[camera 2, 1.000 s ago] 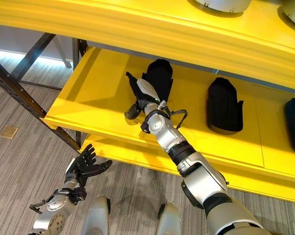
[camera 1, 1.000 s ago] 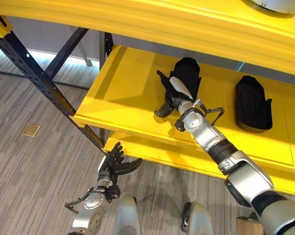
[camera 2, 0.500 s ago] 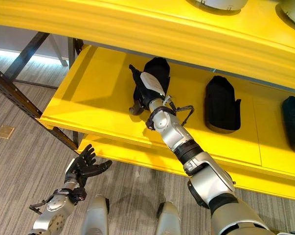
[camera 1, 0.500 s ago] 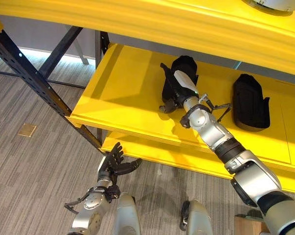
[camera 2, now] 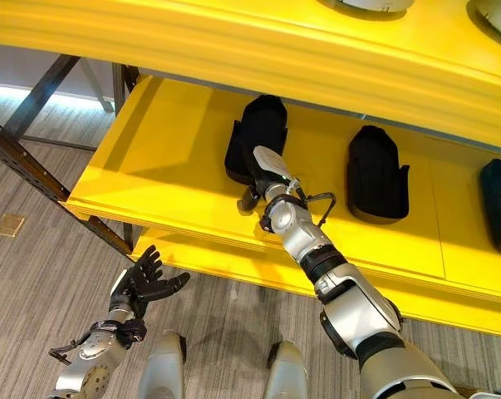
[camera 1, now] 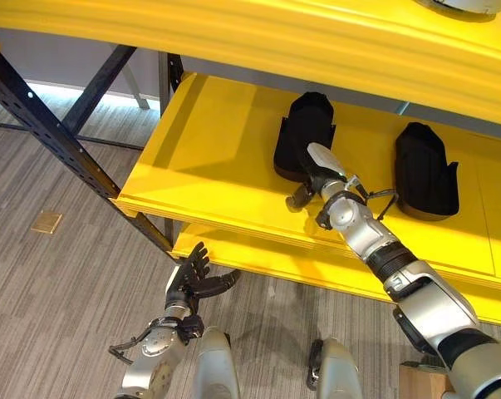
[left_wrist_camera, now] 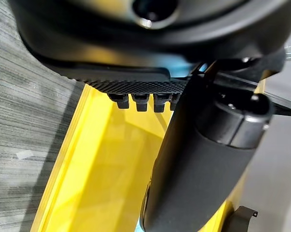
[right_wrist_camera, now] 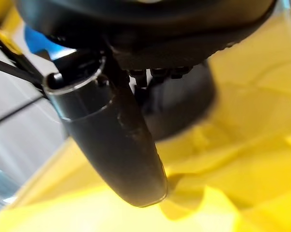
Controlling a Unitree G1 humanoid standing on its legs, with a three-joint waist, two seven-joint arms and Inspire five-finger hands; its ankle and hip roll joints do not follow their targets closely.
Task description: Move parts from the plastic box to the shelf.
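risk first: the right hand (camera 1: 315, 170) sits just at the near edge of the black part (camera 1: 305, 136) lying on the middle shelf board (camera 1: 208, 158); any sideways or forward sweep of the arm from here could likely nudge that part toward the far side or skew it; a low pull-back could also catch the near lip of the board; the part itself lies flat and well in from the lip, so a fall looks unlikely unless it is dragged; a second black part (camera 1: 426, 173) lies to the right on the same board, well apart from the hand, low risk; a third dark part (camera 2: 499, 203) shows at the far right edge.

pose: right arm reaches up and forward over the near lip, forearm angled toward the left-hand part; hand low over the board, back of the hand with white cover on top, fingers spread and straight, holding nothing; whether fingertips touch the part, cannot tell; looks like the part is set down and released, judged from how it lies.

left hand (camera 1: 192, 278) hangs well above the floor, below and nearer than the shelf, fingers spread and straight, empty, idle.

plastic box: cannot place it from here.
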